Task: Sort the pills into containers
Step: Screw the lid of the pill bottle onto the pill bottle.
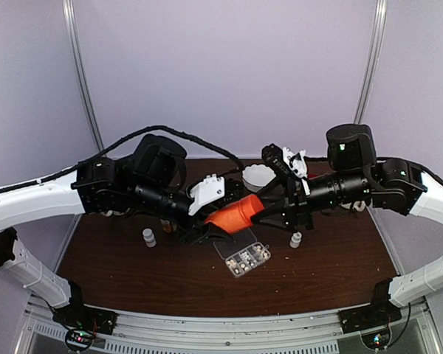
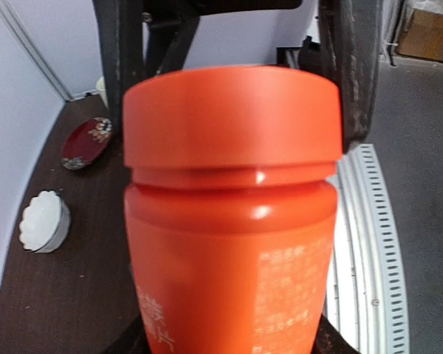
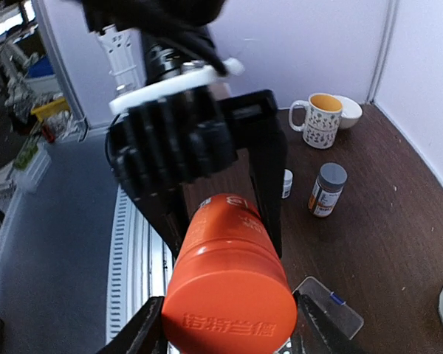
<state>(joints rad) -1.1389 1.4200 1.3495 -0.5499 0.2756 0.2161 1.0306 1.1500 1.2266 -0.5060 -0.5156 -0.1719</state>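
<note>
The dark wooden desk (image 1: 133, 280) carries everything, and the two arms meet above its middle. Between them, lifted off the desk and lying on its side, is the orange bottle (image 1: 236, 214), cap pointing to the right. The left fingers (image 1: 220, 220) are clamped around its body. The right fingers (image 3: 229, 324) sit half open on either side of the cap, pressed against it. A white scalloped bowl (image 1: 258, 175) stands near the far edge, behind the bottle. The clear organizer box (image 1: 245, 257) lies on the desk just under the bottle, between the middle and the near edge, with its lid swung open flat beside it. Two small white bottles stand upright on either side of it, one (image 1: 148, 237) well to the left and one (image 1: 295, 240) near its right. The pills (image 1: 249, 256) seem to be pale specks in a few of the box's compartments, too small to count.
</note>
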